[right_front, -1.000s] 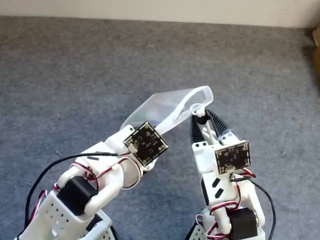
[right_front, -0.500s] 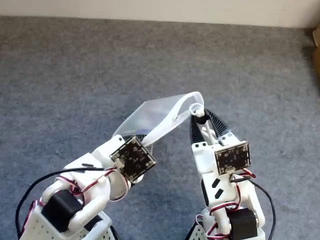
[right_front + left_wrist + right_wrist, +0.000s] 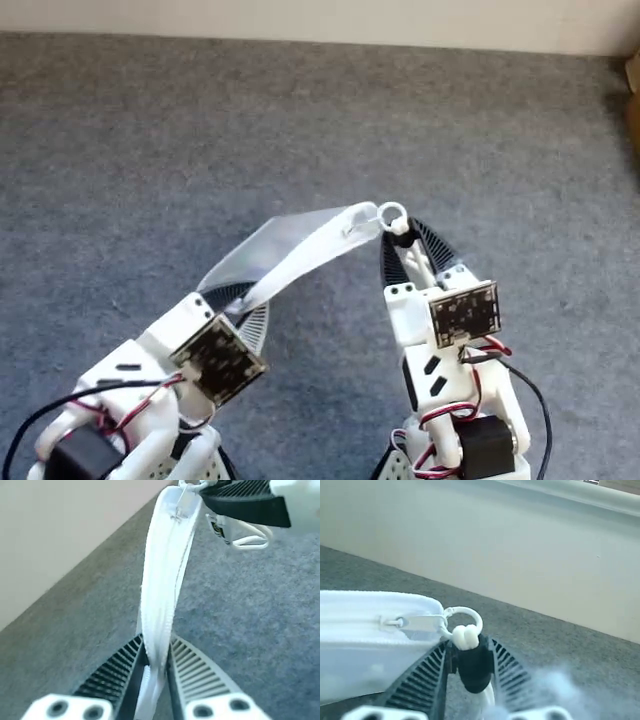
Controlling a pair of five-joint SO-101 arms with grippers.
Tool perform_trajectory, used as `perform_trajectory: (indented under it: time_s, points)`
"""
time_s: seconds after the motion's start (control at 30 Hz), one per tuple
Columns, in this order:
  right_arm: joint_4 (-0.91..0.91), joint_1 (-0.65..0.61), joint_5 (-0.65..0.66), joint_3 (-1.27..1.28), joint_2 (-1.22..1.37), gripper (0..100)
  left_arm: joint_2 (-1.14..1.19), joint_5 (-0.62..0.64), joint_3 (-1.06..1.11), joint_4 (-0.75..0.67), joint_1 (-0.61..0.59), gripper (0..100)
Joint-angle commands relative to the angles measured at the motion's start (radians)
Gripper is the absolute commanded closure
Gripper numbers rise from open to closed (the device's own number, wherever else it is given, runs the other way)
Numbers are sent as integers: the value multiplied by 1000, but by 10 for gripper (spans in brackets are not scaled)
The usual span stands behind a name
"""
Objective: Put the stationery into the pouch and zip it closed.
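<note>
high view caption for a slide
Left hand grips the pouch, right hand its zipper pull, stretched over the carpet.

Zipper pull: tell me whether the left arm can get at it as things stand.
Probably not. The left gripper is shut on the opposite end of the pouch, and the right gripper is shut on the cord of the zipper pull, crowding it. The left would have to let its end go first.

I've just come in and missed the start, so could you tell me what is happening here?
Two arms hold the pouch stretched between them above the grey carpet. The left gripper is clamped on one end; the right gripper grips the pull cord at the other. The zip looks closed, its slider at the right gripper's end.
</note>
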Motion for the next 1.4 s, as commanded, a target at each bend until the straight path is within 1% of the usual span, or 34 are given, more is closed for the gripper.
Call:
perform_trajectory:
  time_s: [0.0, 0.17, 0.4, 0.73, 0.8, 0.9, 0.97, 1.07, 1.23, 1.37]
  points:
    - [-5, 22, -5, -15, -2, 993, -77, -41, -25, 14, -130, 995]
    - [-5, 22, -5, -15, -2, 993, -128, -74, -27, 43, -188, 995]
    - [-5, 39, -3, -15, -2, 993, -154, -75, -33, 44, -275, 995]
    - [-4, 50, -5, -15, -2, 988, -154, -72, -30, 41, -283, 995]
    - [2, 50, -9, -15, -2, 942, -154, -71, -25, 32, -283, 995]
    - [2, 50, -12, -12, -4, 820, -154, -64, -25, 8, -285, 995]
    - [2, 50, -18, -7, -4, 762, -154, -35, -25, -20, -286, 995]
    - [2, 51, -81, -7, -4, 754, -154, -28, 2, -83, -323, 995]
    - [1, 50, -101, -7, -4, 754, -154, -28, 166, -301, -461, 995]
    - [1, 50, -101, -5, -4, 754, -154, -28, 271, -456, -521, 995]
